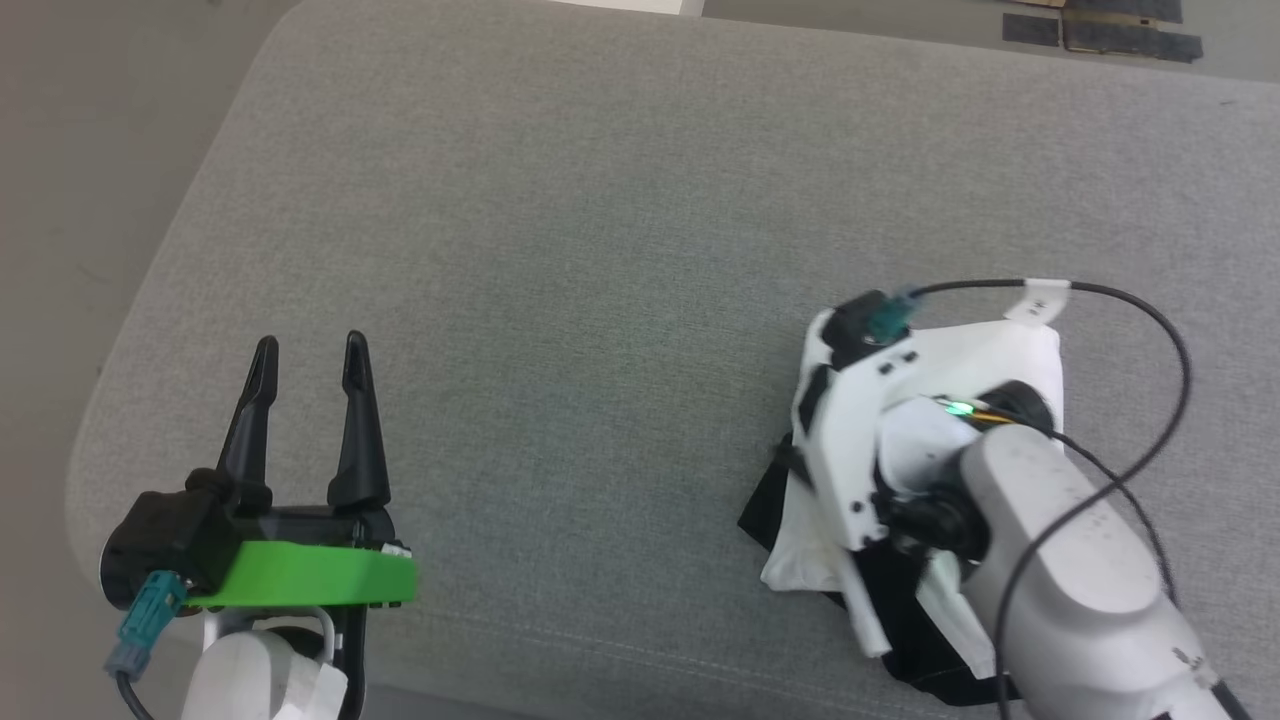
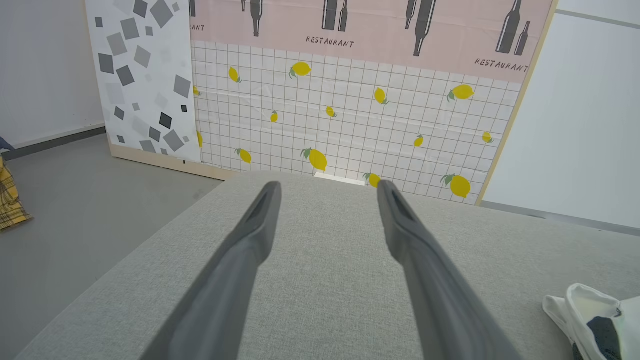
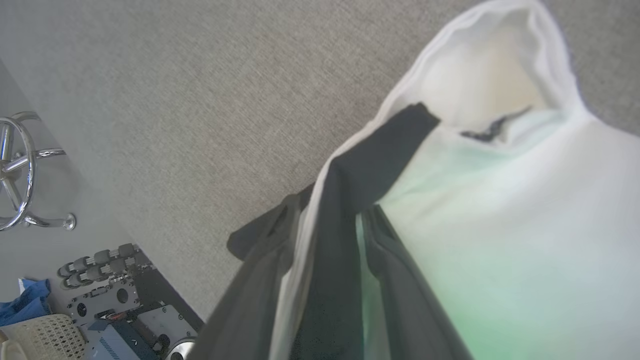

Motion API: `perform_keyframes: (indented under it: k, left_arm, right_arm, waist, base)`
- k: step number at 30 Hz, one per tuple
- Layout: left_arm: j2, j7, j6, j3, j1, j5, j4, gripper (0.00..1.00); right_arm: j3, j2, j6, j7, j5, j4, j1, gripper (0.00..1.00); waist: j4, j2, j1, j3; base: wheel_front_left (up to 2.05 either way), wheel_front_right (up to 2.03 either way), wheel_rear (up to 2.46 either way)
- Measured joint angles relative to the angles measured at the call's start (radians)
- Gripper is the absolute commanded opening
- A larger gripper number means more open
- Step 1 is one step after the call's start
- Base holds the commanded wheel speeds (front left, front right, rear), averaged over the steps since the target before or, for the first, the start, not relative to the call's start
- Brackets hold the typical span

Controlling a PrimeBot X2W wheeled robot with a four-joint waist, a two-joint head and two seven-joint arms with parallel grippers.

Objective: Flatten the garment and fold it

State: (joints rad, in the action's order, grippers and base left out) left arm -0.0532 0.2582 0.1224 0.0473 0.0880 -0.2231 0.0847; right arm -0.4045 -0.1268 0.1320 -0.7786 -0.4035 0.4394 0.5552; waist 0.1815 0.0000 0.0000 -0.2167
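Observation:
The garment [image 1: 1010, 350] lies bunched at the right of the grey cushion, white cloth on top and black cloth [image 1: 770, 515] spilling out toward me. My right arm's wrist [image 1: 880, 440] hangs over it and hides the fingers there. In the right wrist view my right gripper [image 3: 330, 207] has its jaws apart, and a fold with a white edge and a black strip [image 3: 360, 170] lies between them. My left gripper [image 1: 310, 345] stands open and empty at the lower left, far from the cloth. In the left wrist view the left gripper [image 2: 328, 186] is open too, with a corner of the garment [image 2: 585, 305] at the lower right.
The grey cushion [image 1: 600, 230] ends in a rounded edge at the left, with bare floor [image 1: 80, 150] beyond. A lemon-print wall panel [image 2: 350, 115] stands past the far edge. A chrome stand [image 3: 20, 170] and a robot base [image 3: 120, 305] sit on the floor.

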Motion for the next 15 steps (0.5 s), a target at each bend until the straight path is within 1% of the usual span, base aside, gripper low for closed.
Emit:
perform_keyframes:
  k: [6,8,10,12,15]
  left_arm:
    - [0.000,0.000,0.000,0.000,0.001,0.000,-0.008,1.00]
    - [0.000,0.000,0.000,0.000,0.000,0.002,-0.010,1.00]
    - [0.000,0.000,0.000,0.000,0.000,0.003,-0.012,1.00]
    - [0.000,0.000,0.000,-0.002,-0.001,0.003,-0.015,1.00]
    - [0.000,0.000,0.000,-0.002,-0.002,0.008,-0.016,1.00]
  right_arm:
    - [-0.095,0.036,0.000,0.034,-0.066,-0.064,0.037,1.00]
    - [-0.109,0.038,0.000,0.053,-0.083,-0.090,0.043,1.00]
    - [-0.119,0.024,0.000,0.077,-0.086,-0.126,0.044,1.00]
    - [-0.107,0.004,0.000,0.105,-0.085,-0.160,0.044,1.00]
    - [-0.024,-0.038,0.000,0.164,-0.039,-0.212,0.029,1.00]
  waist:
    - [-0.018,0.0000,0.0000,0.015]
    - [-0.024,0.0000,0.0000,0.025]
    - [-0.033,-0.0001,0.0000,0.037]
    - [-0.040,0.0000,0.0000,0.050]
    - [-0.053,0.0000,0.0000,0.068]
  base:
    - [0.00,0.00,0.00]
    - [0.00,0.00,0.00]
    - [0.00,0.00,0.00]
    - [0.00,0.00,0.00]
    - [0.00,0.00,0.00]
